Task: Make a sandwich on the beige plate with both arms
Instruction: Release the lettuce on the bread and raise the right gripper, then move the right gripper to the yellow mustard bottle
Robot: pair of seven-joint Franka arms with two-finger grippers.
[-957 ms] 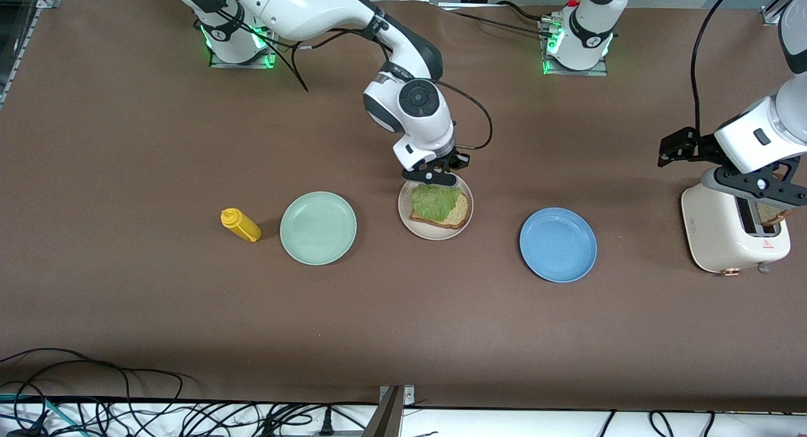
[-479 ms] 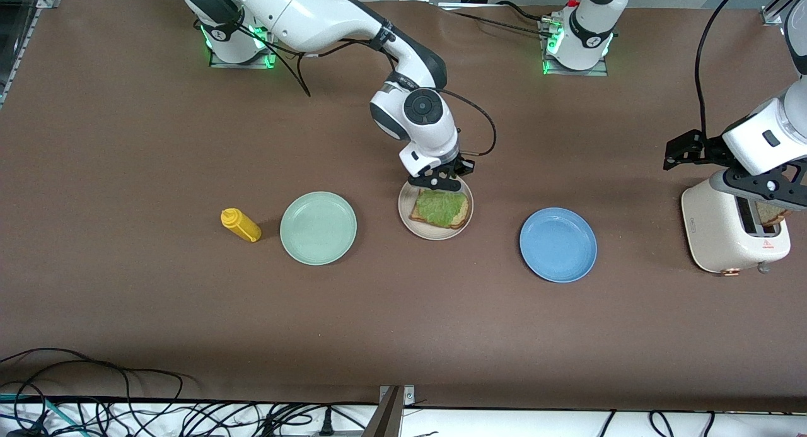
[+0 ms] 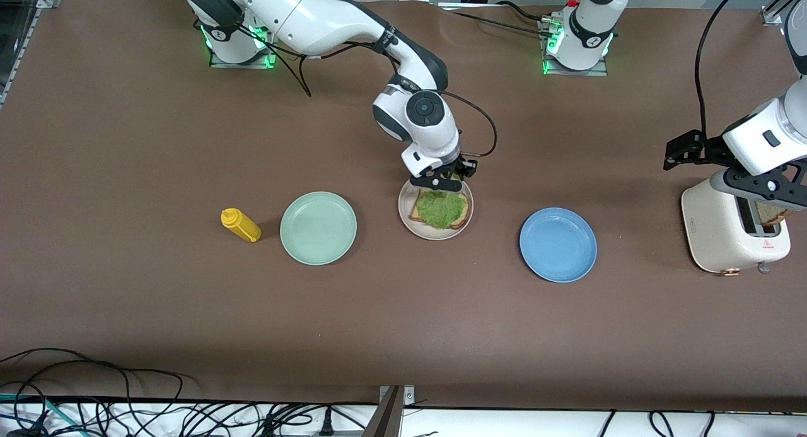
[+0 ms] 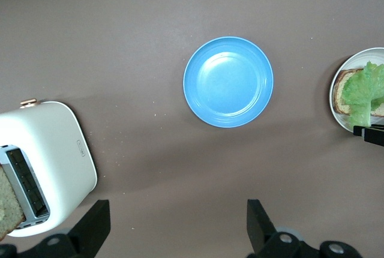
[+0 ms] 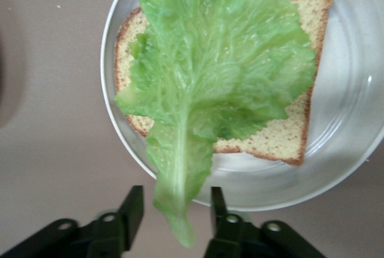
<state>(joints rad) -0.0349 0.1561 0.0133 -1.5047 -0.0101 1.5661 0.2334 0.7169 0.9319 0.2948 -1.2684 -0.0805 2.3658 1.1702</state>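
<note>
Over the beige plate [image 3: 406, 219], your right gripper [image 3: 440, 183] hangs open, lettuce [image 5: 216, 84] laid on bread [image 5: 300, 132]; next, the left gripper [image 3: 766, 194] (jaws spread over the toaster [image 3: 719, 232]) needs the second slice [image 4: 9, 210].

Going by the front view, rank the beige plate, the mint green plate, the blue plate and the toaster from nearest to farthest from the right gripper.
1. Beige plate: directly under the right gripper.
2. Blue plate: toward the left arm's end.
3. Mint green plate: toward the right arm's end; nearly level with the blue plate, slightly farther.
4. Toaster: at the left arm's end, clearly farthest.
</note>
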